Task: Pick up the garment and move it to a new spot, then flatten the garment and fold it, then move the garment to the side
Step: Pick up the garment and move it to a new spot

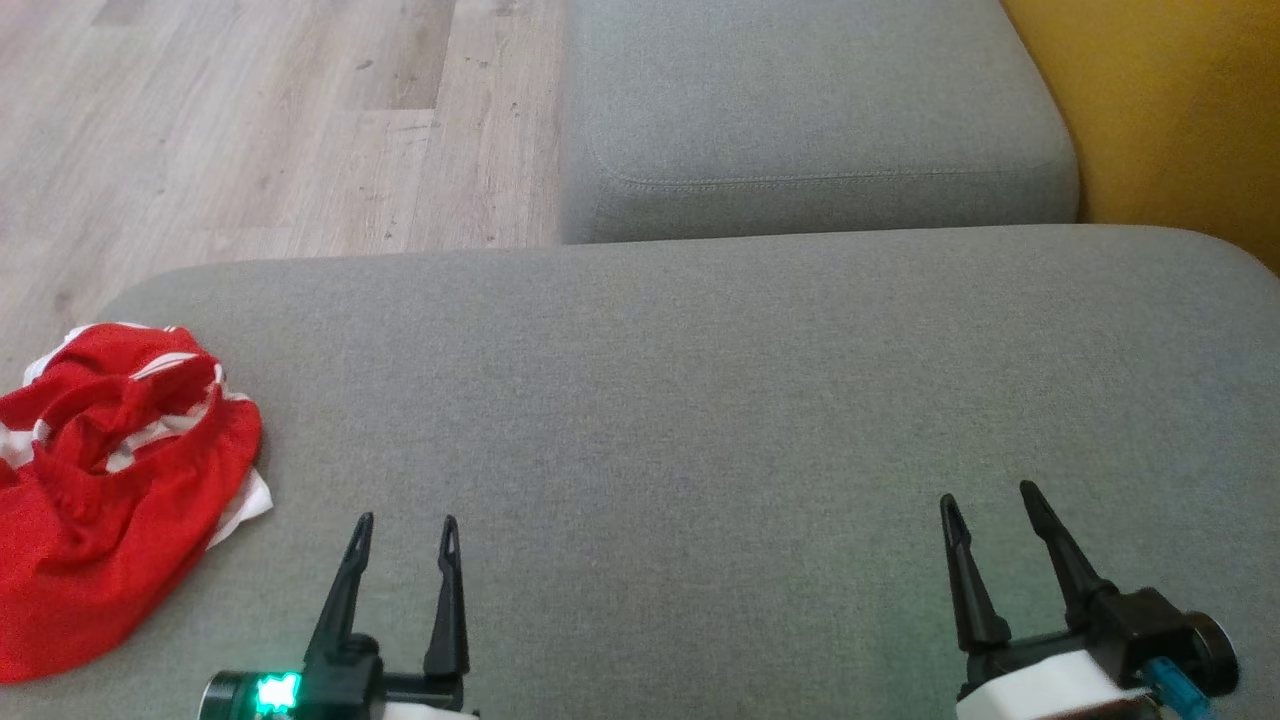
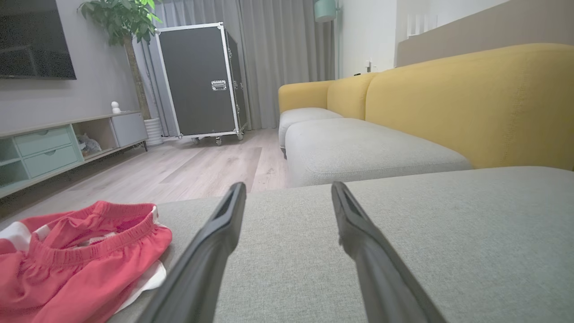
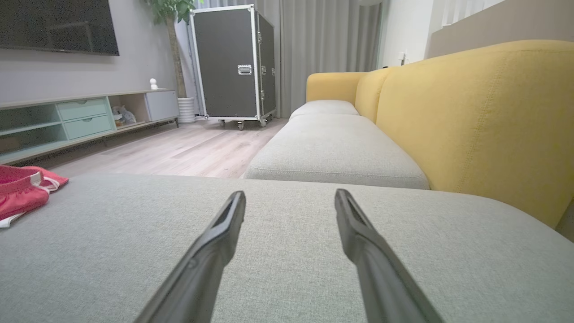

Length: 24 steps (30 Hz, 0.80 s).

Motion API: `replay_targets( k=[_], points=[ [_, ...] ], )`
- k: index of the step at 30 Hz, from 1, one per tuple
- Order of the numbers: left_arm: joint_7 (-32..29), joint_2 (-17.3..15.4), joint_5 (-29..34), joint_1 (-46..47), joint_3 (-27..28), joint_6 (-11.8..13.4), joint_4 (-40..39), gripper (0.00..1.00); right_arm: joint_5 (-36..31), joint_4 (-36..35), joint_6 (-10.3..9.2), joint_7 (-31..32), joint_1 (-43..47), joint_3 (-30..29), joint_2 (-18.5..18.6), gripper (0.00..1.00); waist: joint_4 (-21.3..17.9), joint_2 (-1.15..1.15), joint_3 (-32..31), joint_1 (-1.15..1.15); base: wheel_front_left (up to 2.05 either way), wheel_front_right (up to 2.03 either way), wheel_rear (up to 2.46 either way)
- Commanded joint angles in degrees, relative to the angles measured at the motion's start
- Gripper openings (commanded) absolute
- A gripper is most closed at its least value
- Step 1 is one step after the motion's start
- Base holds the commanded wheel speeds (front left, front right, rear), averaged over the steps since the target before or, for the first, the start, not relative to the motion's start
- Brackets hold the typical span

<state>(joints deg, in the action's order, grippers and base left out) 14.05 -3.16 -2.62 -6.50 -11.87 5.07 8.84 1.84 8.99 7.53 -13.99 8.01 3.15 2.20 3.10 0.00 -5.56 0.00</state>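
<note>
The garment (image 1: 110, 480) is a crumpled heap of red cloth with white stripes and an elastic waistband, lying at the left edge of the grey cushion (image 1: 700, 420). The same garment (image 2: 76, 251) lies low on the left in the left wrist view, and a corner of the garment (image 3: 22, 190) peeks in at the far left of the right wrist view. My left gripper (image 1: 405, 522) hovers open just right of the heap, nothing between its fingers. Far to the right, my right gripper (image 1: 988, 495) stands open and empty over bare cushion.
A second grey seat cushion (image 1: 810, 110) lies beyond, with the yellow sofa back (image 1: 1180, 110) at the right. Wood floor (image 1: 250, 130) drops off past the cushion's far-left edge. Across the room stand a black wheeled case (image 2: 199, 80), a low TV cabinet (image 2: 63, 143) and a plant (image 2: 121, 18).
</note>
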Motion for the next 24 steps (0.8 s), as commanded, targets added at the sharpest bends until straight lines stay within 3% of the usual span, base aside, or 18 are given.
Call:
replay_targets(
  k=[1,19,24],
  points=[
    [1.0,-0.4,1.8,1.6,1.1,0.5,-2.1,1.0,-1.5,-2.0,-0.04,-1.0,-1.3,1.6,0.7,1.0,0.0,0.0,0.0,0.0,0.0,0.0,0.0],
    [1.0,-0.3,1.6,2.3,1.5,1.2,-2.0,1.0,-1.3,-0.4,-0.04,-1.0,-1.9,1.1,0.7,1.0,0.3,0.0,0.8,0.0,0.0,0.0,0.0],
    [1.0,-0.5,1.9,2.3,1.7,1.5,-1.9,1.0,-1.0,-0.2,-0.04,-1.0,-2.2,0.9,0.7,1.0,2.8,0.0,0.8,0.0,0.0,0.0,0.0]
  ],
)
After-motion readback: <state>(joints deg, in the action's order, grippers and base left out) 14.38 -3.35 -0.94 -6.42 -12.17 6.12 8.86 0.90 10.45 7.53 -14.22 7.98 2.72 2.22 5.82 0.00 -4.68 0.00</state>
